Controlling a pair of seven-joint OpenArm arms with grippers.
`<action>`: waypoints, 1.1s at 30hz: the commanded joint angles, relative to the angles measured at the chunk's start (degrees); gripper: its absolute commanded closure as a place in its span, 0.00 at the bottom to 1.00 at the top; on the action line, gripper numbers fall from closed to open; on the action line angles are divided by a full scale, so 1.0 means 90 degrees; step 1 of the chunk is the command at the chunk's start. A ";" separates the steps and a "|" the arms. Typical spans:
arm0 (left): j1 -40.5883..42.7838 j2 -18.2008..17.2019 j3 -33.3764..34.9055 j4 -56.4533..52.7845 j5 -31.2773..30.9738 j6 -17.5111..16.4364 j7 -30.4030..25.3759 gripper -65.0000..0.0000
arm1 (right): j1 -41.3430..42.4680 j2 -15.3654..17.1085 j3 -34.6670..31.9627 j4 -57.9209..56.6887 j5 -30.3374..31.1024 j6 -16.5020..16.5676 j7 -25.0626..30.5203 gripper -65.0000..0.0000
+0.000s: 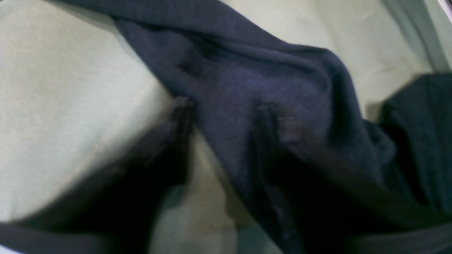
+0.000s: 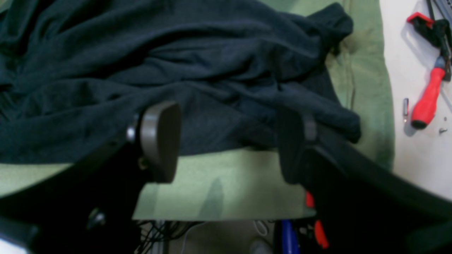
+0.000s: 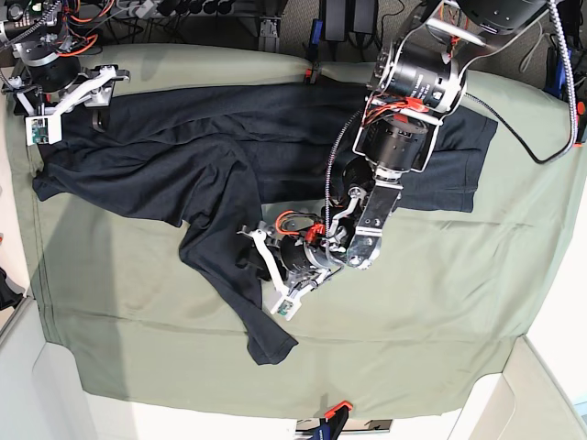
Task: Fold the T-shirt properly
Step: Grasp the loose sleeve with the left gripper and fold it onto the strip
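Left hand (image 3: 268, 268) closing on T-shirt (image 3: 211, 156) on table cloth (image 3: 440, 302); right hand (image 2: 226, 141) spread.

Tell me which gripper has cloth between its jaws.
The left gripper: its jaws straddle a T-shirt fold mid-table. The right gripper hangs open over the far corner.

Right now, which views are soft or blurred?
Left wrist view: blurred only in the foreground, the left gripper fingers smeared against the dark navy knit T-shirt. Right wrist view: near right gripper out of focus, cloth mildly soft. Base view: sharp, evenly lit.
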 commanded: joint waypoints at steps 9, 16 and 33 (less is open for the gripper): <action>-0.0189 -0.0299 -0.0287 0.0359 -0.0117 -0.0330 -0.0192 1.00 | -0.0005 0.0039 0.0044 0.0153 -0.0121 -0.0019 0.0129 0.36; 0.0321 -0.1149 -0.0678 0.2023 -0.2839 -0.1395 0.2147 1.00 | 0.0005 0.0066 0.0491 0.0151 -0.0221 -0.0022 0.0296 0.36; 0.2735 -0.3179 -0.0685 0.4799 -0.4017 -0.1395 0.2730 1.00 | -0.0005 0.0350 0.1141 0.0151 0.0364 -0.0019 0.0316 0.36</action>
